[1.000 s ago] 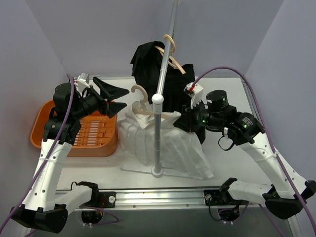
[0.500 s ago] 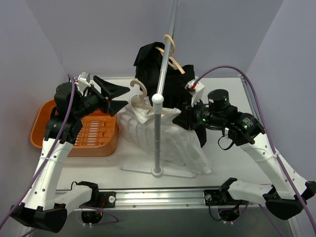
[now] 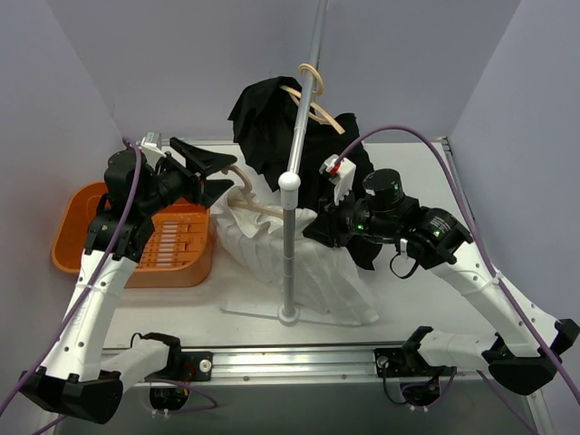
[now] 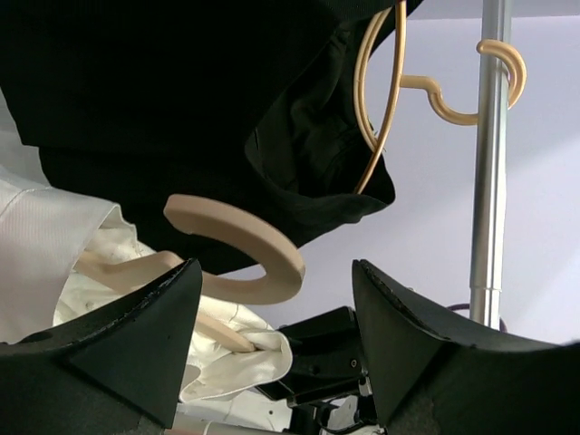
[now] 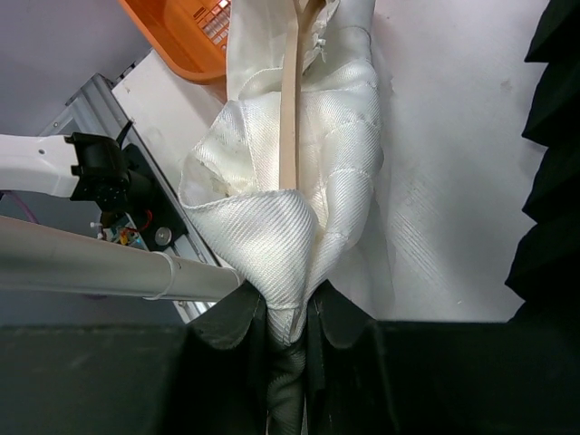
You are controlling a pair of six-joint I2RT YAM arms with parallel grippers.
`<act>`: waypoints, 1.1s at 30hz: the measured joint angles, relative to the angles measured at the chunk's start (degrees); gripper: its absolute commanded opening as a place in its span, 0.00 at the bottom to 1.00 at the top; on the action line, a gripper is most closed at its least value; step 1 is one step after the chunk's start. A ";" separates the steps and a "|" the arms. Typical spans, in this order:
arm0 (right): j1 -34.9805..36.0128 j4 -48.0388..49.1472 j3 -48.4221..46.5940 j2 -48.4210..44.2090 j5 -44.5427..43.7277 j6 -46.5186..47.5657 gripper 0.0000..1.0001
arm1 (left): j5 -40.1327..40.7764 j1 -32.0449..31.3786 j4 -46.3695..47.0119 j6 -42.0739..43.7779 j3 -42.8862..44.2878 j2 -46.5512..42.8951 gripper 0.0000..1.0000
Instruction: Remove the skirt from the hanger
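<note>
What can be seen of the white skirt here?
The skirt is white, of a ribbed-looking weave, and bunched in folds. Its top sits on a wooden hanger, whose bar runs inside it. The lower part spreads on the table by the foot of the rack pole. The right gripper is shut on a fold of it.

Skirt (image 5: 272,236) was white, fine diagonal-ribbed weave. Hanger (image 4: 263,265) was plain beige. Garment (image 4: 181,91) was solid black. Basket (image 3: 172,275) was orange. Pole (image 3: 288,263) was silver.
</note>
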State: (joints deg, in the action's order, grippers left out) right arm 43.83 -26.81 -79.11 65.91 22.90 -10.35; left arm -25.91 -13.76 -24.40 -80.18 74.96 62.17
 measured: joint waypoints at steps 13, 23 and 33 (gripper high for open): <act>1.75 -0.52 0.00 0.37 -1.75 1.42 0.00 | 4.72 -4.61 1.77 -3.39 0.94 2.54 0.63; 1.97 -0.35 0.00 0.28 -2.71 1.60 0.00 | 6.78 -5.70 2.86 -5.42 0.02 3.30 0.04; 2.14 -1.95 -0.98 0.61 -3.98 1.01 0.45 | 7.76 -6.19 6.78 -6.21 -2.21 3.17 0.02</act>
State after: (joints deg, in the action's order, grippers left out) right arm 45.98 -28.75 -80.09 66.52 18.92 -9.34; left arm -18.15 -19.94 -17.63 -86.39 72.75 65.34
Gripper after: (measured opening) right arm 0.322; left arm 0.316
